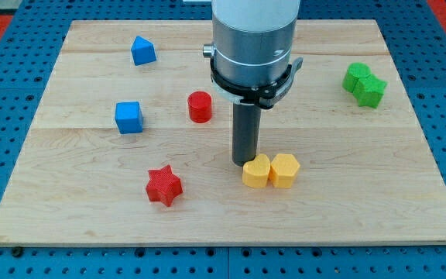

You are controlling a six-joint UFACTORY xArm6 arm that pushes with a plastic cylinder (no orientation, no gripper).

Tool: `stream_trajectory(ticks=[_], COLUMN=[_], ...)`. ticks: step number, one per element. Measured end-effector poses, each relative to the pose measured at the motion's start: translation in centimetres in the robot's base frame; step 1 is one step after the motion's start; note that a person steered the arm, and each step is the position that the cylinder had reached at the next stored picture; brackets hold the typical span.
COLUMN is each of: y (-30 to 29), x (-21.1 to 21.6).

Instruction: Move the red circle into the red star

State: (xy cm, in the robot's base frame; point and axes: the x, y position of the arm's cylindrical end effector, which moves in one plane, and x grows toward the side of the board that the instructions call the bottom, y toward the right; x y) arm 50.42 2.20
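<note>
I can read no text, label, brand, number or sign anywhere here. The wooden surface [409,116] that carries the blocks is bare of print, and none of the blocks on it shows any letter or mark that I can make out. The grey housing [254,39] of my arm, standing over the middle of that surface, shows no lettering either.
</note>
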Motion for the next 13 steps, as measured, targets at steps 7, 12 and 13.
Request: stream_trajectory(ticks=[7,12,13], y=[-4.5,-7.6,-7.9], x=[-13.5,-6.4,-4.8])
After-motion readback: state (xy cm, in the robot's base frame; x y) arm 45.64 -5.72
